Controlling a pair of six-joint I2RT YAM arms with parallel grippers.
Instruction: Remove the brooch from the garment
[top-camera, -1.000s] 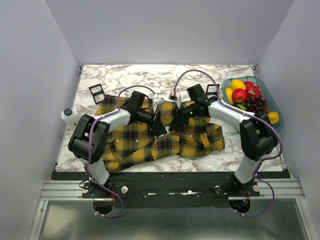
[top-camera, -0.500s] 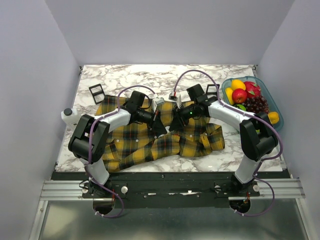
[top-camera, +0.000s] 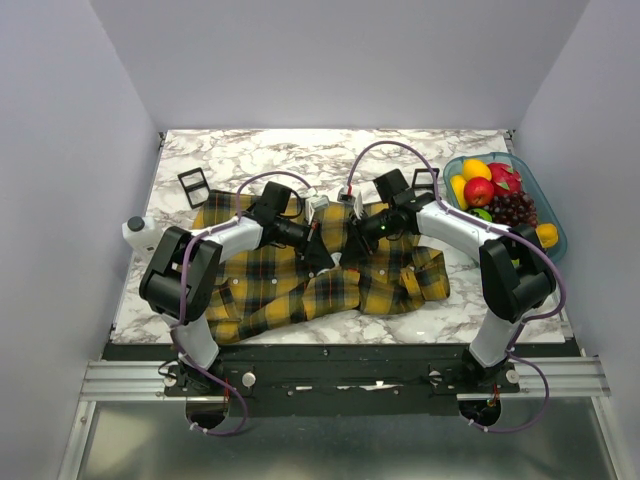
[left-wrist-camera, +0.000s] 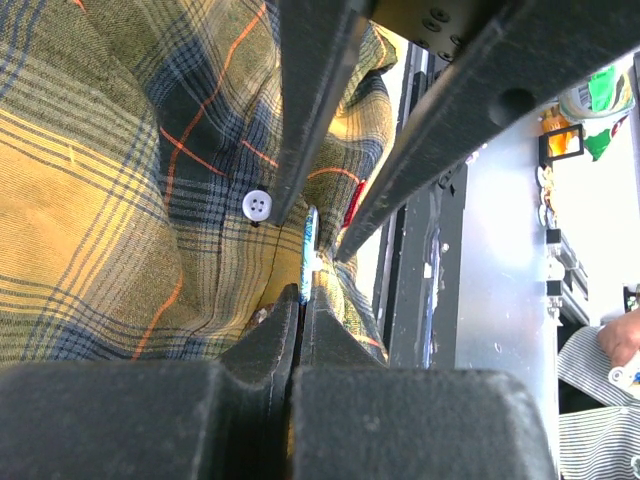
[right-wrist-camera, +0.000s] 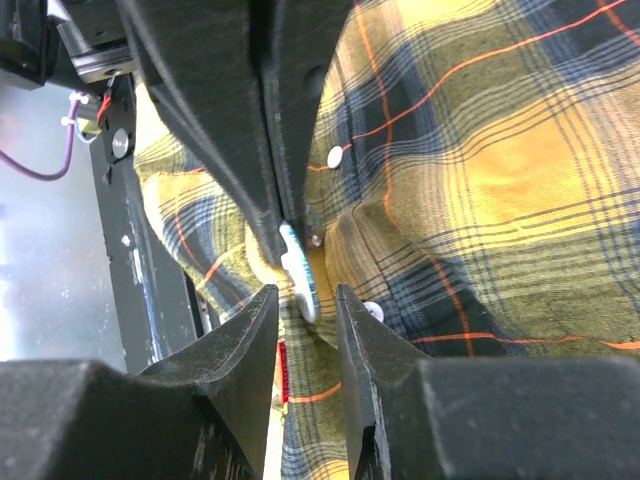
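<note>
Meeting over the middle of the garment (top-camera: 260, 285), the two arms come in from left and right, and there's the brooch (right-wrist-camera: 298, 268), seen edge-on, standing up off the cloth just beside a white button (left-wrist-camera: 258, 205). The right gripper (right-wrist-camera: 305, 295) has its fingers parted, one on either side of the disc, with a sliver of gap showing. The left gripper (left-wrist-camera: 298, 295) has its jaws pressed tight together right at the brooch's rim. Whether it pinches rim or cloth, I cannot tell. Against a second ago, next to nothing differs: both arms sit almost where they were, and the garment lies the same.
</note>
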